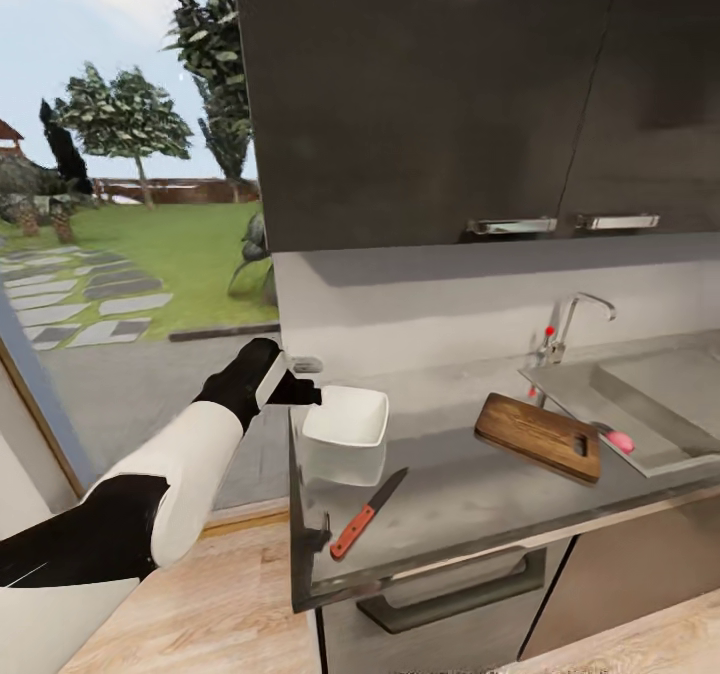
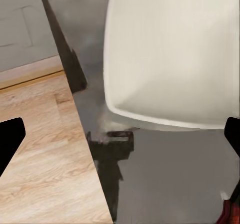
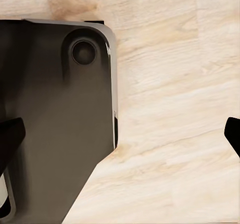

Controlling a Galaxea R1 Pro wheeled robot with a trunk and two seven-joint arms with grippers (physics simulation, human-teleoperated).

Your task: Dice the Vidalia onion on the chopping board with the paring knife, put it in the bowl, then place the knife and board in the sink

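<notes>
The white bowl (image 1: 346, 420) sits on the grey countertop (image 1: 470, 499) near its left end. My left gripper (image 1: 300, 392) hovers just beside the bowl's left rim, fingers spread wide. Seen from the left wrist, the bowl (image 2: 170, 54) lies ahead of the open left gripper (image 2: 120, 134), nothing held. The paring knife (image 1: 365, 519), red handle toward the front edge, lies in front of the bowl. The chopping board (image 1: 540, 436) rests at the sink (image 1: 655, 409) edge. The reddish Vidalia onion (image 1: 620, 441) lies in the sink by the board's slot handle. My right gripper (image 3: 120, 139) is open.
Dark upper cabinets (image 1: 450, 104) hang over the counter, and a chrome tap (image 1: 572, 326) stands behind the sink. A glass wall at the left looks onto a garden. The right wrist view looks down on wood floor (image 3: 180, 109) and the robot's dark base (image 3: 55, 114).
</notes>
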